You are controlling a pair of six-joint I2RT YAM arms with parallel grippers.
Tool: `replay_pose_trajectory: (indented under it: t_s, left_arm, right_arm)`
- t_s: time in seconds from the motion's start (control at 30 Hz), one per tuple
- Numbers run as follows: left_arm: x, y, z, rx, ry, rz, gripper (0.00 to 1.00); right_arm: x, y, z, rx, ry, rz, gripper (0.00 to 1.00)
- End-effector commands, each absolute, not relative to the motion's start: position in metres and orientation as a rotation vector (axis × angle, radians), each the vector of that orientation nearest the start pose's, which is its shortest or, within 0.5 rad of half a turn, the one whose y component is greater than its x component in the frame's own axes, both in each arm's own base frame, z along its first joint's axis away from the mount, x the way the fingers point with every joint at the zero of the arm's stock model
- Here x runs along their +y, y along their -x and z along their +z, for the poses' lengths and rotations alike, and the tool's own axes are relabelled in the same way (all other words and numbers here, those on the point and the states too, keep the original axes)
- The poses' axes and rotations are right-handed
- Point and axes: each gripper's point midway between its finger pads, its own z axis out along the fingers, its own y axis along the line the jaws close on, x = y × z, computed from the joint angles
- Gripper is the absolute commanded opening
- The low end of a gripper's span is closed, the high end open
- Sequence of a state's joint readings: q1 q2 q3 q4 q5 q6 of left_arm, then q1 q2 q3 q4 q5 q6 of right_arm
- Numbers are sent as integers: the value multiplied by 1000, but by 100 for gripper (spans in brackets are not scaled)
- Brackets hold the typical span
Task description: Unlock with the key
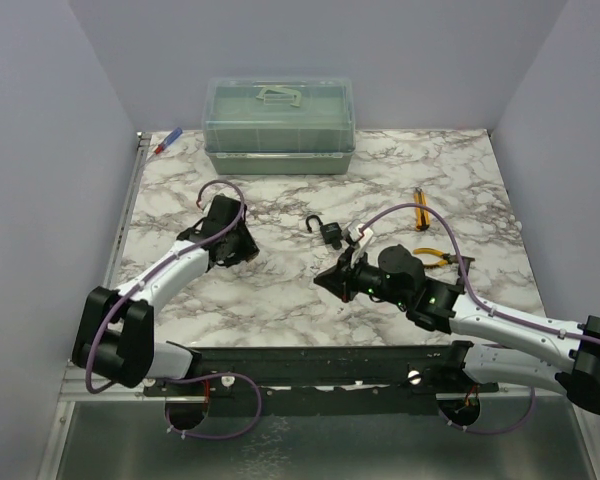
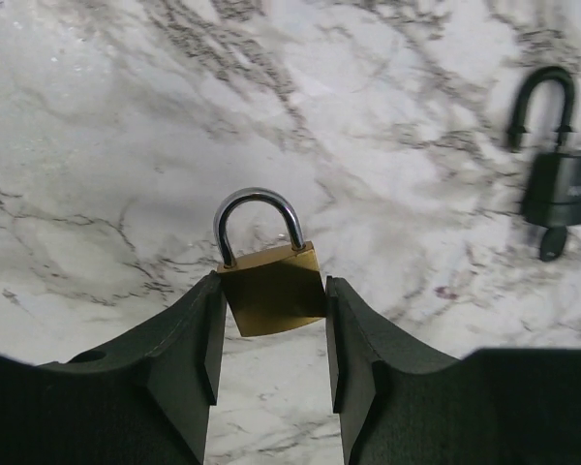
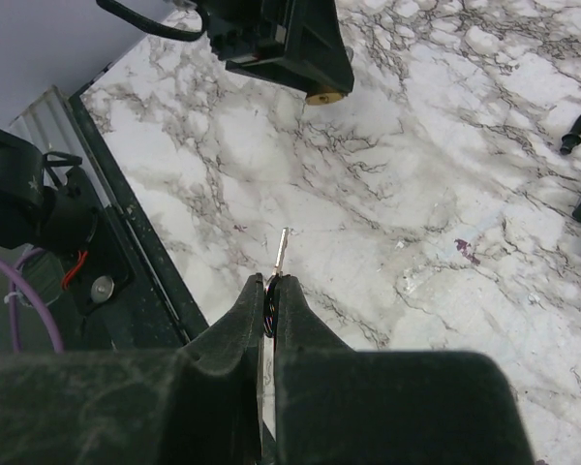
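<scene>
Item: key point(image 3: 283, 250), tiny, black head, thin metal blade.
Location: in right gripper point(image 3: 270, 294), well to the right of brass padlock point(image 2: 269, 295); blade aimed roughly at it, not yet inserted.
Right claw: pinched tight on key head; blade sticks out free.
Left claw: left gripper point(image 1: 242, 247) part-closed, pads touching both sides of padlock body; shackle closed.
Handling: prob. light, stiff, slick; may twist in grip, blade could bend. Hold by head only.
</scene>
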State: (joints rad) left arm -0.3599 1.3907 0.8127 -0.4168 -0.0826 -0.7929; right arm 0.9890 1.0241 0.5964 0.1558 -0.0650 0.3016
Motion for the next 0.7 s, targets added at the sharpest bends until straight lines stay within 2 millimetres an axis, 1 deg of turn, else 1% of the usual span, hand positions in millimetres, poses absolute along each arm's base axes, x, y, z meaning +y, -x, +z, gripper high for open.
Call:
replay_pose_trajectory:
  t_s: [0.0,0.27,0.33,0.53,0.67]
  left_arm:
    - [-162,-309,122,2406,551,-636,0]
    - [-196,-302,185,2287,548,-993,0]
    - [-201,-301,199,2256,551,-1059,0]
    - [-211,-296,232,2182,567,-1214,0]
    - [-217,-291,247,2155,564,-1308,0]
  right_arm:
    - [315,-178,211,1773,649,989,0]
    - [315,-175,242,1727,545,1083,1]
    - [315,-174,247,1711,529,1109,0]
    - [320,-171,253,1711,500,1166,0]
    - [324,-171,258,1705,486,1195,1]
